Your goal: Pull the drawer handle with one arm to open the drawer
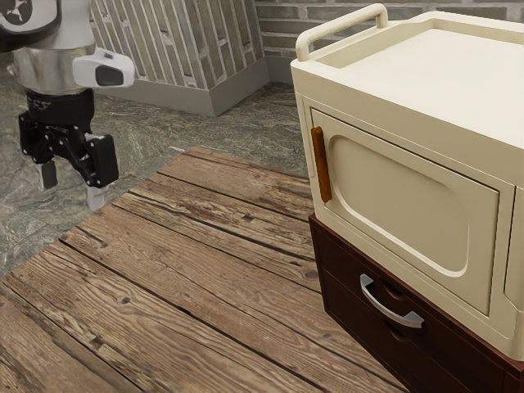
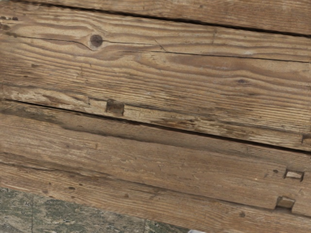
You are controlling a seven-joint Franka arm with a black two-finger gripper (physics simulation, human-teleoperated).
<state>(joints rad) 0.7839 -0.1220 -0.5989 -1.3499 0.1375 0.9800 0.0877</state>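
**Handle Approach: Position and Alignment**

My gripper [image 1: 72,187] is open: its 2 fingers [image 1: 97,197] stand apart with nothing held. It points down near the table [image 1: 213,270]'s edge, at the exterior view's left. The wrist view agrees, with planks under the hand and a strip of floor [image 2: 73,209] beyond them.

The target is the curved metal handle [image 1: 383,309] on the dark drawer unit [image 1: 348,286], beneath the cream cabinet [image 1: 458,106]. It lies well apart from the gripper, toward the exterior view's right. The drawer front appears shut.

Governing relation: the handle's long axis runs lengthwise across the drawer front, and its bow stands out from that face. I judge that the 1 arm must travel across the table, descend, and turn the hand so that the fingers close across the bar from above and below.

Caution: the cabinet's brown door handle [image 1: 321,164] sits higher and is not the target. Too high an approach could strike it. Pull straight out from the face.
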